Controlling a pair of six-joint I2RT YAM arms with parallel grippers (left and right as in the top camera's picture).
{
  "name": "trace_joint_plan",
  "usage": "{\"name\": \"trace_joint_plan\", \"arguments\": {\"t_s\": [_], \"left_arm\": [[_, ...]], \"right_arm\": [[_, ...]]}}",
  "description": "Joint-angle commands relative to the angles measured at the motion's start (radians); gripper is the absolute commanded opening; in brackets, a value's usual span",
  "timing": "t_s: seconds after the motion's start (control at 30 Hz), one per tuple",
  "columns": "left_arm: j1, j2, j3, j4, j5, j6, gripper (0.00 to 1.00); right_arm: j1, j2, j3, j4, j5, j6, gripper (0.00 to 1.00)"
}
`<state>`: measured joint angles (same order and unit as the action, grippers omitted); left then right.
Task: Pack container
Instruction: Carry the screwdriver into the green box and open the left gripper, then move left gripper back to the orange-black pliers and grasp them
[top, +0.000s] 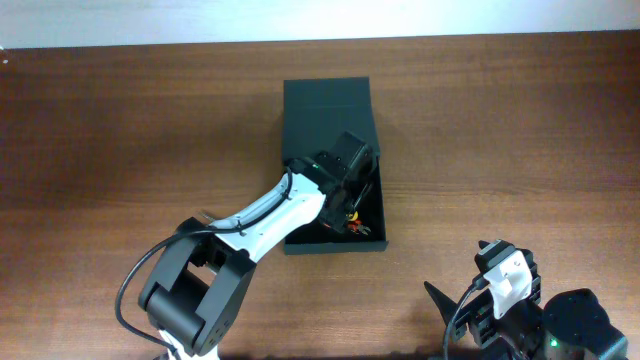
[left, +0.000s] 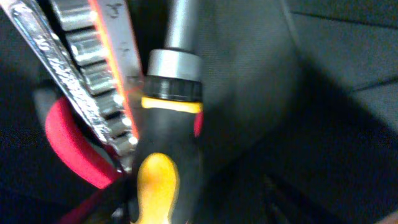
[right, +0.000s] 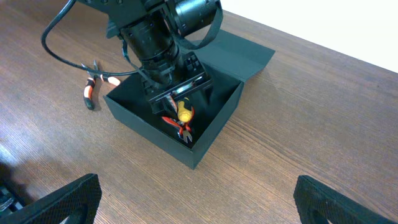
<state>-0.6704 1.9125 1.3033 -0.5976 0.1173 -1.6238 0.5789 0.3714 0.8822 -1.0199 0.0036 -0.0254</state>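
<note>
The container (top: 335, 245) is a dark green-black box with its flap lid (top: 328, 100) folded open at the far side. It also shows in the right wrist view (right: 211, 134). My left gripper (top: 350, 200) reaches down into it and looks open just above a yellow-and-black screwdriver (left: 165, 124). The screwdriver lies among a socket rail (left: 93, 68) and red-handled pliers (left: 71, 143). The right wrist view shows the left gripper (right: 180, 99) over the yellow handle (right: 184, 112). My right gripper (right: 196, 190) is open and empty over the table, near the front right.
Orange-handled pliers (right: 90, 93) lie on the wooden table (top: 120, 130) just left of the box, beside the left arm's cable. The right arm's base (top: 560, 320) sits at the front right corner.
</note>
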Motion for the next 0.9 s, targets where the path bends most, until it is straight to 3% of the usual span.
{"name": "trace_joint_plan", "arguments": {"t_s": [0.0,0.2,0.33,0.53,0.67,0.87], "left_arm": [[-0.001,-0.063,0.038,-0.001,-0.044,-0.006,0.74],[-0.001,-0.173,0.053,-0.014,-0.112,0.032,0.81],[-0.001,-0.261,0.053,-0.071,-0.188,0.031,1.00],[-0.001,-0.387,0.053,-0.200,-0.325,0.031,0.99],[0.001,-0.450,0.053,-0.391,-0.443,0.027,0.99],[0.055,-0.469,0.053,-0.670,-0.480,-0.097,0.99]], "right_arm": [[0.003,-0.003,0.000,0.003,0.012,0.012,0.99],[0.003,-0.003,0.000,0.003,0.012,0.012,0.99],[0.003,-0.003,0.000,0.003,0.012,0.012,0.99],[0.003,-0.003,0.000,0.003,0.012,0.012,0.99],[0.003,-0.003,0.000,0.003,0.012,0.012,0.99],[0.003,-0.003,0.000,0.003,0.012,0.012,0.99]]}}
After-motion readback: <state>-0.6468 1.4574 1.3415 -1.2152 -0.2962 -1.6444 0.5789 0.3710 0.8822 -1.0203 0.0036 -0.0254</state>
